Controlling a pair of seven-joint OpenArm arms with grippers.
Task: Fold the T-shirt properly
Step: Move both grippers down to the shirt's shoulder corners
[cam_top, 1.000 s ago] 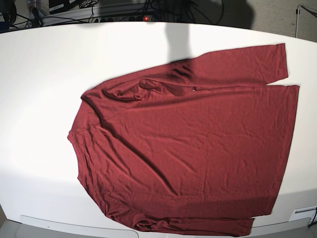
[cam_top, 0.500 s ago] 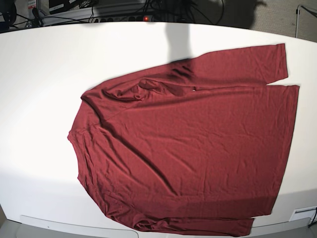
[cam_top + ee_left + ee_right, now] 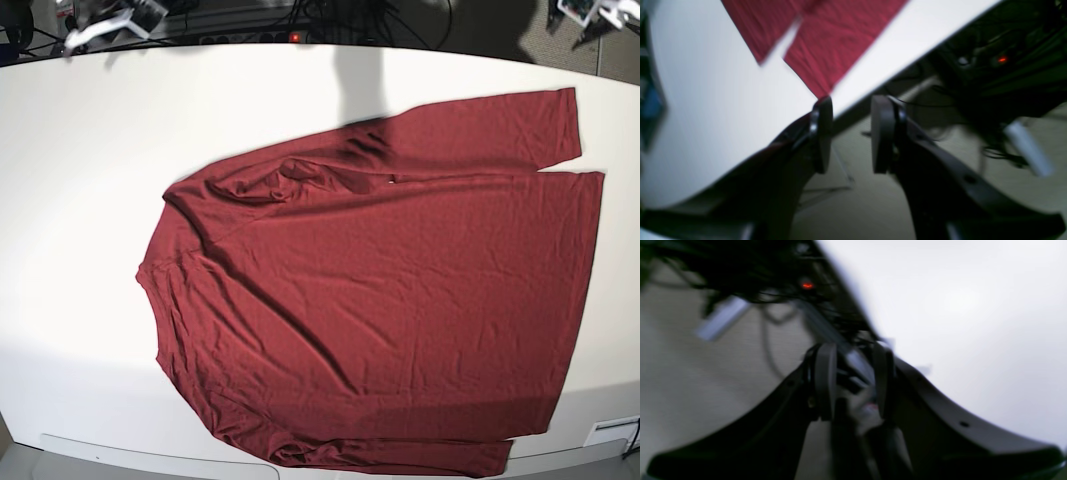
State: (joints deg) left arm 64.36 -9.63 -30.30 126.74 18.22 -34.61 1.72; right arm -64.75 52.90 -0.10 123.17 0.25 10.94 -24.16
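Left gripper: fingers spread, a clear gap between the two dark pads, nothing in it. It hangs off the table's far edge, floor and cables behind it, apart from the cloth.

Right gripper: fingers parted, gap visible though blurred; nothing seen between them. It sits over the table's far edge, beside dark cables and a red indicator light.

T-shirt: maroon, long-sleeved, spread flat and wrinkled across the middle and right of the table. One sleeve runs along the far side toward the right; the near sleeve lies along the near edge. A bunched fold sits at the far left shoulder.
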